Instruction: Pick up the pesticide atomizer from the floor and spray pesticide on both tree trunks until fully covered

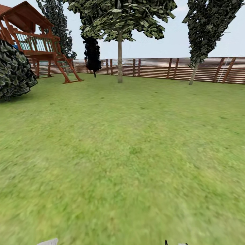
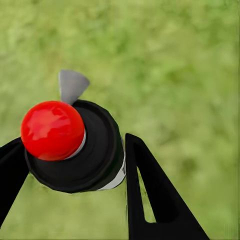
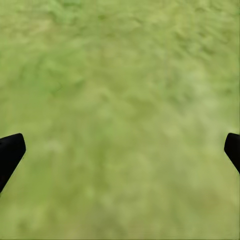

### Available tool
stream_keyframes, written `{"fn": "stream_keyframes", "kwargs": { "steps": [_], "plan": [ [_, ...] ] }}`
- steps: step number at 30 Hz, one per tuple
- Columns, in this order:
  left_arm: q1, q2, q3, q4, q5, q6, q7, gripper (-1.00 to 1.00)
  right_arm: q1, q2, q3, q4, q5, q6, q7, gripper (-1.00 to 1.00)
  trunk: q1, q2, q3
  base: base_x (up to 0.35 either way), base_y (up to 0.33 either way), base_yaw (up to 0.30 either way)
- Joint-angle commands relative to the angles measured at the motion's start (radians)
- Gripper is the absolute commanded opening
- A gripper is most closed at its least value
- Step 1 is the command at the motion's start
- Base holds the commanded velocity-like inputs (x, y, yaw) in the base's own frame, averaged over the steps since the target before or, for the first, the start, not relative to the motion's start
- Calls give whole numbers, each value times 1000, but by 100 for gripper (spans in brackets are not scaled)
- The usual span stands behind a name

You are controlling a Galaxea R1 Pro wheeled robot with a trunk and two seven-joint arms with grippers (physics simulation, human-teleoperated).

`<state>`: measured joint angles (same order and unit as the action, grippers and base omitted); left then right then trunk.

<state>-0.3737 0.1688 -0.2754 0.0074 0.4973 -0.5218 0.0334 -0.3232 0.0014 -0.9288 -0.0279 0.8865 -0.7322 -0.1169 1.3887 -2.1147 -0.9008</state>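
Beyond lawn, slatted fence

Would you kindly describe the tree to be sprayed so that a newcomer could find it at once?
Follow the slatted wooden fence along the far edge of the lawn. The tree stands before its middle, right of the red playhouse; unlike its dark neighbour on the left, it has a pale bare trunk.

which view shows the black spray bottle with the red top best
The left wrist view: the slim black spray bottle with its red nozzle top sits large and sharp between the black fingers of the left pincer, seen from above. The head view looks over the green grass lawn toward the trees; the right wrist view faces grass.
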Motion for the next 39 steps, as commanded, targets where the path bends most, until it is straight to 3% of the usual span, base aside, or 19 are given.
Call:
{"fn": "stream_keyframes", "kwargs": {
  "steps": [1, 39],
  "plan": [
    [-1, 0, -8, 1, 4, -3, 3, -100, -1, 0, -2, 0, 11, -1, -10, 100, 0, 0, -1, 339, 0, 0],
    [-1, 0, -9, 0, 4, -3, 3, -100, 0, 0, -2, 0, 11, -1, -10, 100, 0, 0, -1, 339, 0, 0]
  ]
}}
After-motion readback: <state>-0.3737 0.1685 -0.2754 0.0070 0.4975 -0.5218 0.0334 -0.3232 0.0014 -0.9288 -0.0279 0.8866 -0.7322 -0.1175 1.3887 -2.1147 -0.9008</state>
